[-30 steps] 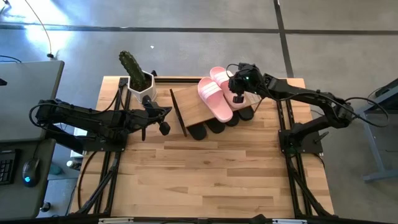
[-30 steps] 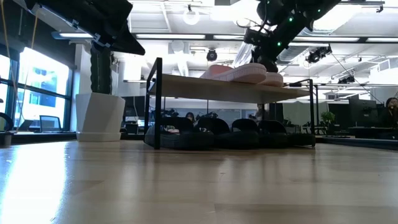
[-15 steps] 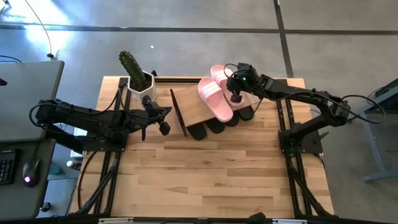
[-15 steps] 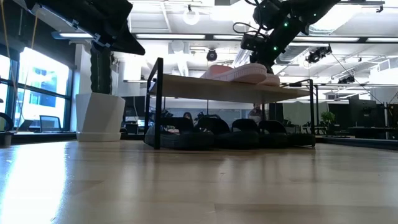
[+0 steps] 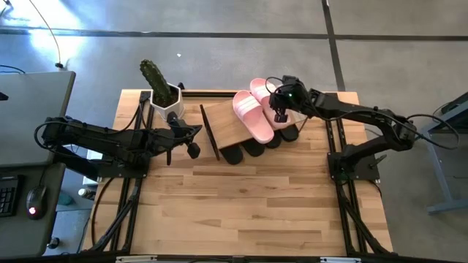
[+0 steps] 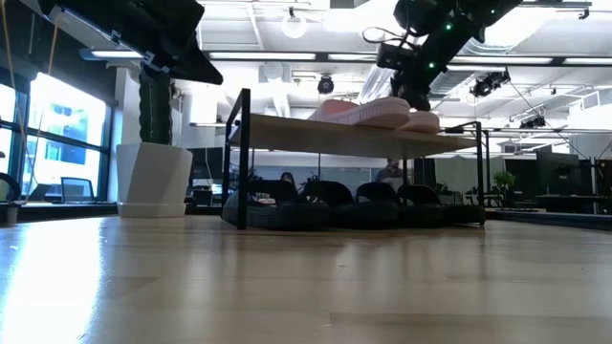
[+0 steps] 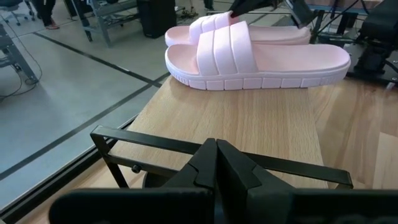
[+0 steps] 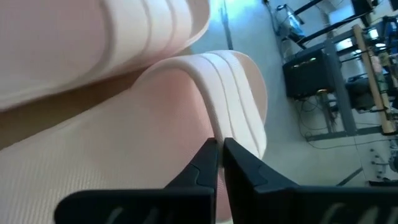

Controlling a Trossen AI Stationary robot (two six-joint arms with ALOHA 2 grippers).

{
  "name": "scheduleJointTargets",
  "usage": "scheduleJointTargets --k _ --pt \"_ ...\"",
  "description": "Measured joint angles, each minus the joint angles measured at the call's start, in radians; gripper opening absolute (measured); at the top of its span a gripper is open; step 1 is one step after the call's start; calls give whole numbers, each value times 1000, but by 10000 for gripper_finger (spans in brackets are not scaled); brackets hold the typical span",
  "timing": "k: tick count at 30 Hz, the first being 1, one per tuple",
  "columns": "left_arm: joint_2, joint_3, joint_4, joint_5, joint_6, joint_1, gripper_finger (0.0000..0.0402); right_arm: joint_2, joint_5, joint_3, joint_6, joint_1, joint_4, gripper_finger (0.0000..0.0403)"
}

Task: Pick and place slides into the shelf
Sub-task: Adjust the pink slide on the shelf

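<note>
The right gripper (image 5: 278,115) sat upper right of centre in the high view, its fingers pressed together over the far pink slide (image 5: 268,92); the right wrist view put the tips at that sandal's strap (image 8: 233,87), though whether they pinched its edge or only touched it was hard to tell. Both pink slides lay on the shelf (image 5: 228,124) top, the near pink slide (image 5: 252,117) just beside the other, with the black slides (image 5: 257,148) underneath. To finish well, the arm should probably draw the far slide toward the front so the pair becomes aligned. The left gripper (image 5: 191,151), closed, waited left of the shelf. The low and high views showed the black slides in a row beneath the plank; only the left wrist view showed the pink soles lying flat.
</note>
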Motion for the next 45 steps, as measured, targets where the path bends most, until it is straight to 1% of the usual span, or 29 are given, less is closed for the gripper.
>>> scheduleJointTargets --k 6,18,23,30,35,40,42,45 --pt "0 0 0 0 0 0 1 -3 -31 0 44 0 -56 1" --pt "0 0 -2 0 0 0 1 -56 -32 -1 70 41 -85 0" --pt "0 0 -1 -3 0 0 1 -58 -37 -1 95 42 -124 0" --pt "0 0 -1 -3 0 0 1 -58 -41 -1 108 42 -123 0" --pt "0 0 -1 -2 0 0 1 -58 -62 -1 111 41 -123 0" --pt "0 0 -1 -2 0 0 1 -58 -110 -1 112 40 -124 0" --pt "0 0 -1 1 0 0 1 -58 -123 -1 114 41 -124 7" --pt "0 0 -1 1 0 0 1 -58 -127 -1 115 41 -125 30"
